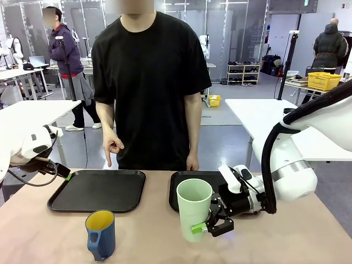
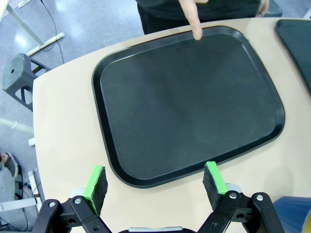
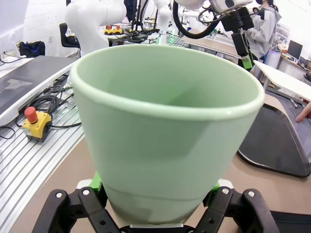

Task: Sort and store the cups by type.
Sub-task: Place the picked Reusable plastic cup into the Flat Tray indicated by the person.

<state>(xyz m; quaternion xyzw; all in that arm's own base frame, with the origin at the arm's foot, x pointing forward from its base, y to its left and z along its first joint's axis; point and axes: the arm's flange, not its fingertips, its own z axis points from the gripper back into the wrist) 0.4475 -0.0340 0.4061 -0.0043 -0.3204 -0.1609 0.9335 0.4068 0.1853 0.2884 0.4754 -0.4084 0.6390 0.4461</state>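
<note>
Gripping the pale green tumbler [image 1: 193, 206] low on its wall, my right claw [image 1: 212, 225] has its green pads pressed against opposite sides of the cup – the tumbler stands upright over the bare surface [image 1: 154, 236], just in front of the near-left corner of the right tray [image 1: 212, 177]. I cannot tell whether its base touches the surface. The dark blue mug [image 1: 100, 234], yellow inside, sits on the surface to the tumbler's left and apart from it, just in front of the left tray [image 1: 99, 190], its handle turned toward the near edge. My left claw [image 2: 155, 180] is spread wide with nothing between its fingers; it hangs by that tray's left edge, and the wrist view shows the dark tray bare beyond the two green pads. Across the surface a person in a black T-shirt stands behind both trays – one hand [image 1: 113, 146] points down with the index finger, its tip at the far rim of the left tray, while the other hand [image 1: 192, 163] rests by the far edge of the right tray.
</note>
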